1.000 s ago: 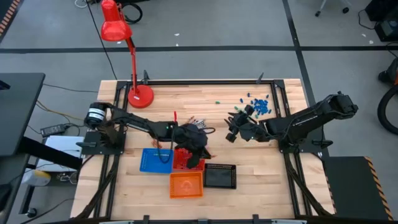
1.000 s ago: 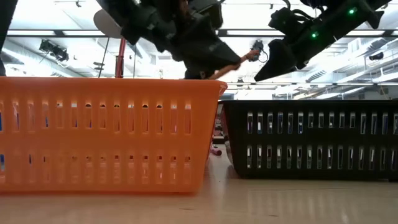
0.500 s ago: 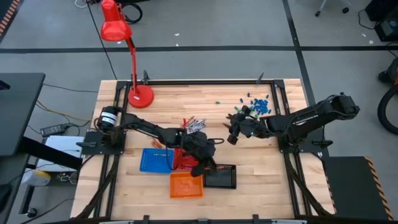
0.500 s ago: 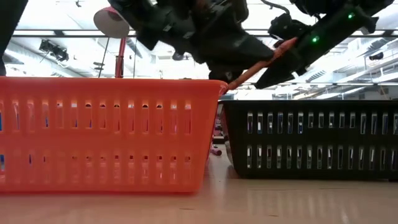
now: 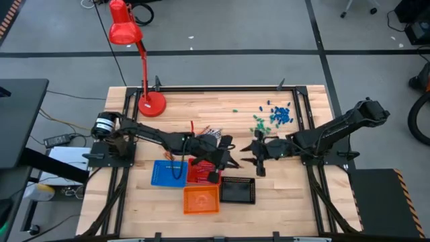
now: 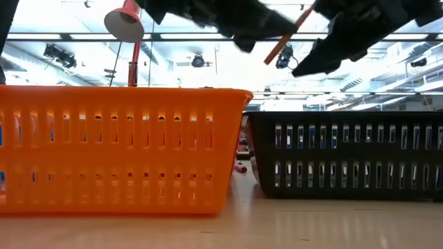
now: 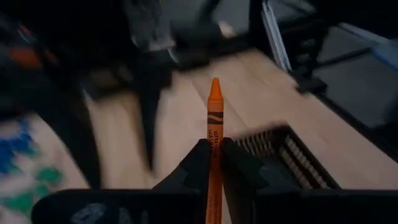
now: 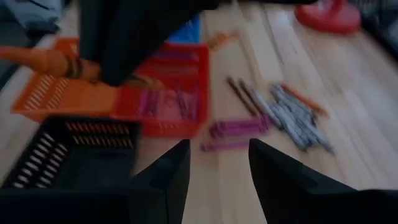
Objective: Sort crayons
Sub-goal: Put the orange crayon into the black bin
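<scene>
My left gripper (image 5: 225, 160) is shut on one orange crayon (image 7: 214, 118) in the air, past the far edge of the red tray (image 5: 200, 172) and black tray (image 5: 237, 190). The same crayon shows slanted in the low view (image 6: 282, 43). My right gripper (image 5: 255, 160) hangs open and empty just to the right of it, facing it (image 8: 217, 146). Loose magenta crayons (image 8: 239, 127) and grey crayons (image 8: 298, 121) lie flat on the table beyond the red tray, which holds magenta crayons (image 8: 168, 99). My left gripper pinches the orange crayon's wrapped shaft (image 7: 214, 152) between its two fingers. The crayon lies along the fingers and its pointed tip (image 7: 214, 82) sticks out well past them. The crayon is lifted clear and, in the low view, slants with its tip up.
The blue tray (image 5: 168, 173), red tray, orange tray (image 5: 201, 199) and black tray stand close together near the front edge. A red desk lamp (image 5: 149, 101) stands at the far left. Tiny green and blue bits (image 5: 275, 114) lie at the far right.
My left gripper, keeping the orange crayon, dipped toward the trays and the table's right, then rose again; the crayon now sits higher above the tray rims. My right gripper has gone toward the table's near edge, closer to the left gripper.
</scene>
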Available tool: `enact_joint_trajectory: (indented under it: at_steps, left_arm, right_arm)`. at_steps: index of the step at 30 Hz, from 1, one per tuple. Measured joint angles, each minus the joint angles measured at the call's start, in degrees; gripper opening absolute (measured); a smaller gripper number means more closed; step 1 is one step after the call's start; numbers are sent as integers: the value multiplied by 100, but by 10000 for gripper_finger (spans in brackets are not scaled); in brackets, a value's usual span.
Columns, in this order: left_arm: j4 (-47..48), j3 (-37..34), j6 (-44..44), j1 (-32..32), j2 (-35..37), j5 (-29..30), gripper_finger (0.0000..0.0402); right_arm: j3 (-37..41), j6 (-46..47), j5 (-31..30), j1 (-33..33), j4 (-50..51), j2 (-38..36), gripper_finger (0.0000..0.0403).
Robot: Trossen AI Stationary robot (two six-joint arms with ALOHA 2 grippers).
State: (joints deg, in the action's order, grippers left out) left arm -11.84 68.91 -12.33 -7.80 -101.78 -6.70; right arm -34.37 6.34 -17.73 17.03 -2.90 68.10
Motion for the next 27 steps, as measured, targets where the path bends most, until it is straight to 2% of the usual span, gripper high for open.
enact_joint_trajectory:
  at_steps: [4, 8, 16, 27]
  left_arm:
    - [-427, -11, -205, 17, 18, 231, 39]
    - [-713, -9, -234, 68, 26, 242, 39]
    - [-1242, -9, -233, 99, 26, 230, 39]
    - [-1554, -9, -231, 99, 26, 215, 39]
  right_arm:
    - [-4, -371, -571, 405, -496, 240, 168]
    - [-2, -404, -1112, 652, -511, 311, 168]
    - [-2, -501, -1618, 807, -983, 331, 168]
    - [-2, -1198, -1870, 1018, -1938, 340, 168]
